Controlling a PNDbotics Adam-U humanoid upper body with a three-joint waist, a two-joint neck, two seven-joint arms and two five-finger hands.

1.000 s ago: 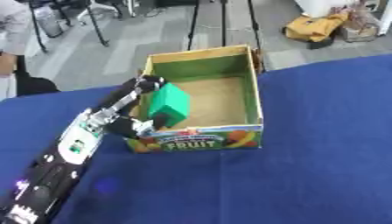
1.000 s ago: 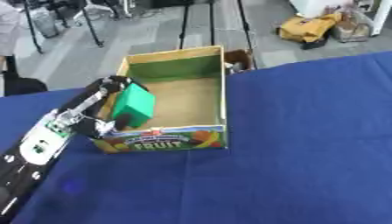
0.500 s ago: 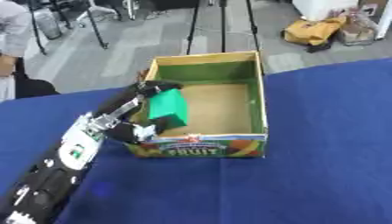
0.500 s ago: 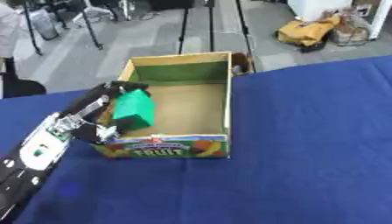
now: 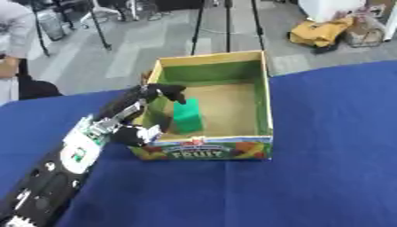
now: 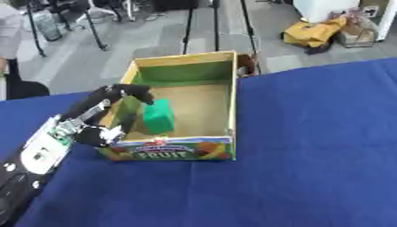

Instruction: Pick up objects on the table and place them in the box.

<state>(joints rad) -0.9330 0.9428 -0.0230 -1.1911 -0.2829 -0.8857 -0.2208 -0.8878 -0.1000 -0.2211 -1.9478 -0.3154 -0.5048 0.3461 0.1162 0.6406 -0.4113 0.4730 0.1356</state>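
Observation:
A cardboard fruit box [image 5: 267, 95] with green inner walls stands on the blue table [image 5: 325, 173]. Inside it, by the left wall, a green block [image 5: 188, 116] stands upright on the brown floor. My left hand [image 5: 118, 120] reaches over the box's left wall. Its fingers [image 5: 166, 90] arch just above the block's top, and its thumb [image 5: 140, 133] sits apart at the box's front left corner, so the hand is open. My right hand shows in no view.
Blue cloth spreads wide to the right of and in front of the box. Beyond the table's far edge lie a grey floor, tripod legs [image 5: 227, 17] and a yellow bag [image 5: 319, 32]. A person [image 5: 17, 31] sits at the far left.
The block was held above the box's left wall between fingers and thumb. Now it stands lower, inside the box, free of the thumb. The camera has shifted slightly.

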